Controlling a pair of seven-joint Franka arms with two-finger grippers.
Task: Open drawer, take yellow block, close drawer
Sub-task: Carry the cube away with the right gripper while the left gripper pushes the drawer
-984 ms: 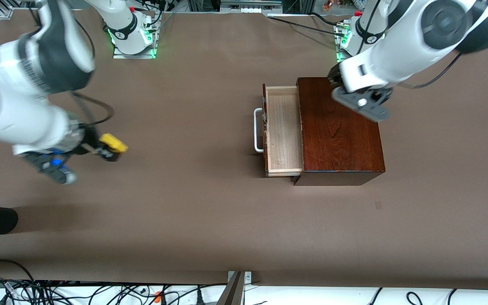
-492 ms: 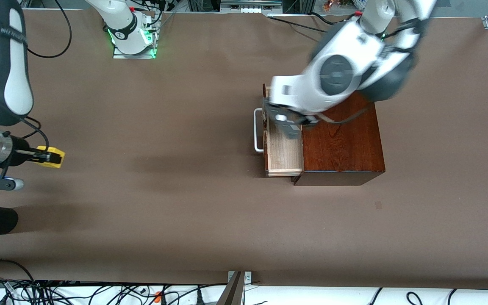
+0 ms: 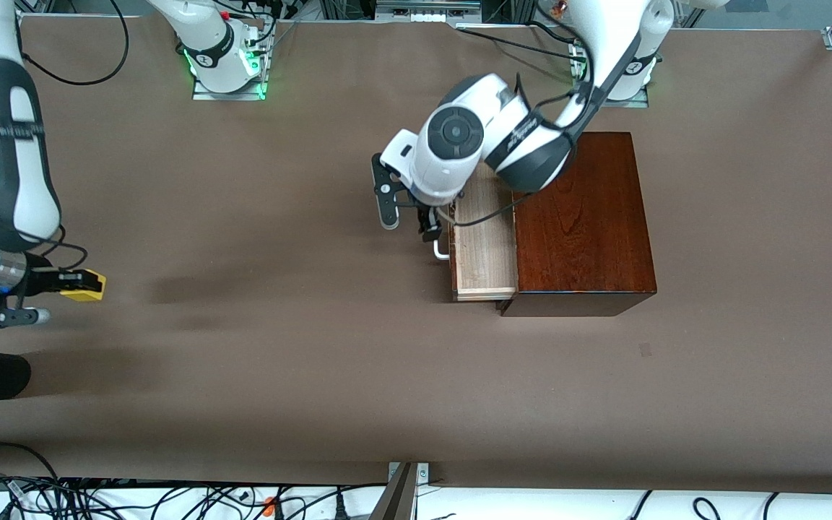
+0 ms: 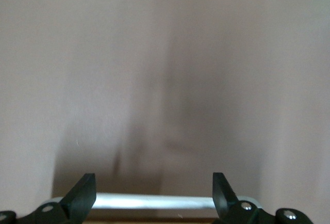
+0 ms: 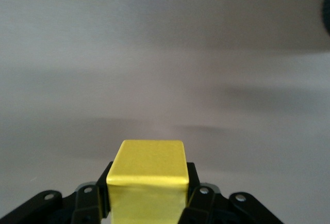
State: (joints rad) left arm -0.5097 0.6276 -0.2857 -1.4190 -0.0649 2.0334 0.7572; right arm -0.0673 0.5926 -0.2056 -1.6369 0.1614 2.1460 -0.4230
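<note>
The small yellow block (image 3: 84,284) is held pinched in the right gripper (image 3: 78,286) above the table's right-arm end. The pale-lined wooden drawer (image 3: 484,249) stands open; closing is judged pending. The left gripper (image 4: 153,195), spread, is set at the white bar handle (image 4: 154,201); an inward push is called for.

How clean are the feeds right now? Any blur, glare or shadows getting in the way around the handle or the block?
Front view: sharp; soft arm shadows smear the table, light sheen on the wooden box top. Left wrist view: background streaked with blur, though the open left gripper and white handle read clearly. Right wrist view: the yellow block is crisp in the shut right gripper; the table is soft, crossed by faint shadow bands.
</note>
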